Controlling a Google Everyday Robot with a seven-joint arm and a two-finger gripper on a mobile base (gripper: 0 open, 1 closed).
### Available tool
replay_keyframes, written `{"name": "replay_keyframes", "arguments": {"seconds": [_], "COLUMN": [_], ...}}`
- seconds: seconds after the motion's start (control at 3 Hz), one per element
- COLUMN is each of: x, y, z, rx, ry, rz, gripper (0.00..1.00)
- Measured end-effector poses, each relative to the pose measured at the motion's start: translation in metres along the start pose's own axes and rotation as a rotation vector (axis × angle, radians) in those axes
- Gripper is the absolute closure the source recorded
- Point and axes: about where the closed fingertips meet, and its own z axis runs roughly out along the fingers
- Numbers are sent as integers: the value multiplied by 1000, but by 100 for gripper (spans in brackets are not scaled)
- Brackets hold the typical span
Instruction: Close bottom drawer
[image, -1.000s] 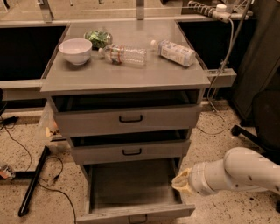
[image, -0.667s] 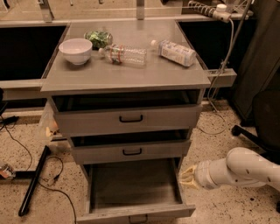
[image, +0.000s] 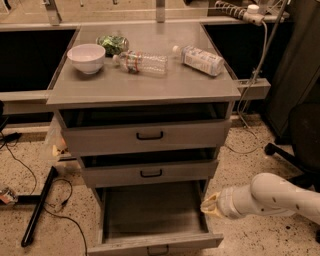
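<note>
— While the bottom drawer (image: 150, 212) is standing pulled far out at the foot of the cabinet (image: 150, 135), where are we keeping the end effector (image: 210, 206)?

— It is hanging just beside the drawer's right wall, near the front corner. We are keeping its fingers shut.

— How are we closing it well?

— We are judging it best to come round before the front panel (image: 125, 246) and press near the black handle (image: 157, 248), squarely, so nothing is jamming. The front's long axis is running left to right and the drawer is pointing toward the camera, so we are pushing straight back.
</note>
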Motion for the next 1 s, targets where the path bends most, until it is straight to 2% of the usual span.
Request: {"name": "replay_keyframes", "arguments": {"seconds": [0.33, 0.67, 1.0], "x": [30, 60, 96], "y": [0, -3, -8], "z": [40, 74, 101], "rx": [32, 87, 115], "ry": [54, 51, 19], "rz": [40, 33, 12], "gripper": [100, 100, 100]}}
